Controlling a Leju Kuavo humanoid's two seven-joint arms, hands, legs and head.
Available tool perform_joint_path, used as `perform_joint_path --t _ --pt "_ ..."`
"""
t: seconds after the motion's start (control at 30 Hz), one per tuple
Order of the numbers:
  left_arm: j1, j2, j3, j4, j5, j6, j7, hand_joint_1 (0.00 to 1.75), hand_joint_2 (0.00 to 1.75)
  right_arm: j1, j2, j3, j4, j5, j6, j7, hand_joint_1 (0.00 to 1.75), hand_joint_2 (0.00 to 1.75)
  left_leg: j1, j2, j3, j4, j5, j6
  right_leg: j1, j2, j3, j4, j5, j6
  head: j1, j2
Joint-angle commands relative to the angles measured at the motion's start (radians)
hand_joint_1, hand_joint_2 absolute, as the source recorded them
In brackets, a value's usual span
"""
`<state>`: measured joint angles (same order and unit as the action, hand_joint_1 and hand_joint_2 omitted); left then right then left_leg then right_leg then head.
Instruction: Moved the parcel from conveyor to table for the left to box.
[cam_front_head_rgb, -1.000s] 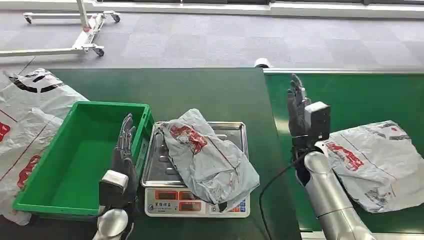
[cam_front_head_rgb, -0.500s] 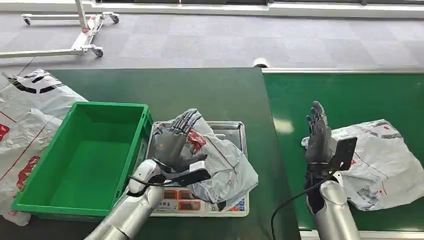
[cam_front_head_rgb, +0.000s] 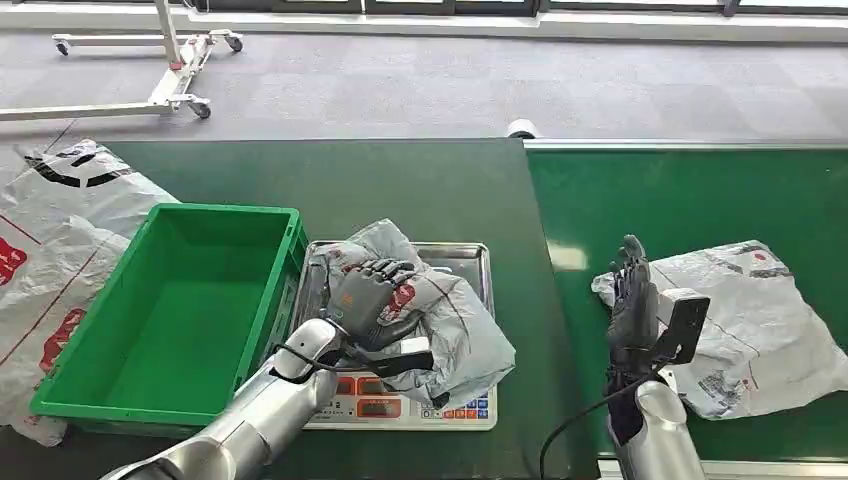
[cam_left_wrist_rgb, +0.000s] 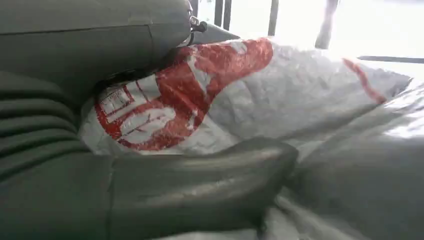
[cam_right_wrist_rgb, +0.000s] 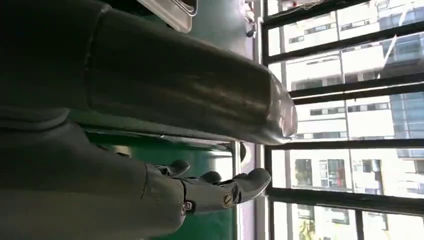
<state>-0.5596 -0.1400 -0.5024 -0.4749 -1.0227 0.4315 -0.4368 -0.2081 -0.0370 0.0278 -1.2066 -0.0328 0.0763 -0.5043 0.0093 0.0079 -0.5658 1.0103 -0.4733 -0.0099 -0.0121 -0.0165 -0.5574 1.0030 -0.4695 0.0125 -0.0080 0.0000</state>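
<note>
Head view looks down on a dark green worktop on the left, meeting a brighter green conveyor on the right; grey carpet tiles lie beyond, with a white wheeled frame standing on them. On the worktop sits a green crate, and just beside it a metal-trayed scale. A crumpled grey parcel with red print lies on the scale tray. The left hand rests on top of it, fingers curled over the plastic; the left wrist view shows the thumb pressed against the bag, so it appears to grip the parcel. The step in hand seems to be the left arm taking the parcel for boxing. The next move likely calls for a firm hold, a lift clear of the tray, and a carry across the crate's near wall.

A second grey parcel lies on the conveyor. The right hand stands upright just beside it, fingers straight and apart, holding nothing. More printed bags lie at the worktop's far left.
</note>
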Motion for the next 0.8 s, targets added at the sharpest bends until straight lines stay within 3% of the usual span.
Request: perform_joint_path --t 0.03,0.27,0.43,0.57,0.67,0.8 --pt "0.032 0.065 -0.022 -0.013 -0.014 0.015 0.006 1.75 1.75 -0.002 0.050 -0.058 0.030 0.015 0.013 0.029 0.00 0.00 0.000 0.002 -0.003 -0.003 0.004 -0.001 0.000 0.004 -0.005 -0.002 0.004 -0.001 0.000 0.000" --pt "0.069 0.119 0.023 -0.211 -0.012 0.029 -0.003 1.75 1.75 -0.011 0.052 -0.056 0.023 0.024 0.014 0.028 0.00 0.00 0.000 0.004 0.002 -0.002 0.006 -0.004 0.001 0.006 -0.006 0.000 0.006 -0.004 0.000 0.000" --pt "0.250 0.215 0.156 -0.711 0.143 -0.002 -0.045 1.75 1.75 0.019 0.044 -0.068 -0.021 0.019 0.004 0.016 0.00 0.00 0.000 0.006 -0.001 -0.002 0.007 -0.004 0.002 0.009 -0.010 0.000 0.008 -0.005 0.000 0.000" --pt "0.374 0.241 0.299 -0.969 0.359 -0.096 -0.098 1.75 1.75 0.051 0.052 -0.092 -0.058 0.007 -0.001 0.015 0.00 0.00 0.000 0.008 -0.003 -0.003 0.006 -0.005 0.002 0.010 -0.014 0.001 0.006 -0.005 0.000 0.000" --pt "0.430 0.259 0.385 -0.995 0.414 -0.124 -0.125 1.75 1.75 0.068 0.055 -0.102 -0.063 0.005 0.000 0.012 0.00 0.00 0.001 0.010 -0.001 -0.003 0.005 -0.005 0.003 0.013 -0.013 0.000 0.006 -0.005 0.000 0.000" --pt "0.415 0.226 0.512 -0.823 0.313 -0.054 -0.092 1.75 1.75 0.094 0.064 -0.107 -0.067 0.006 0.010 0.006 0.00 0.00 0.000 0.008 -0.003 -0.004 0.005 -0.006 0.002 0.010 -0.014 0.000 0.004 -0.005 0.000 0.000"
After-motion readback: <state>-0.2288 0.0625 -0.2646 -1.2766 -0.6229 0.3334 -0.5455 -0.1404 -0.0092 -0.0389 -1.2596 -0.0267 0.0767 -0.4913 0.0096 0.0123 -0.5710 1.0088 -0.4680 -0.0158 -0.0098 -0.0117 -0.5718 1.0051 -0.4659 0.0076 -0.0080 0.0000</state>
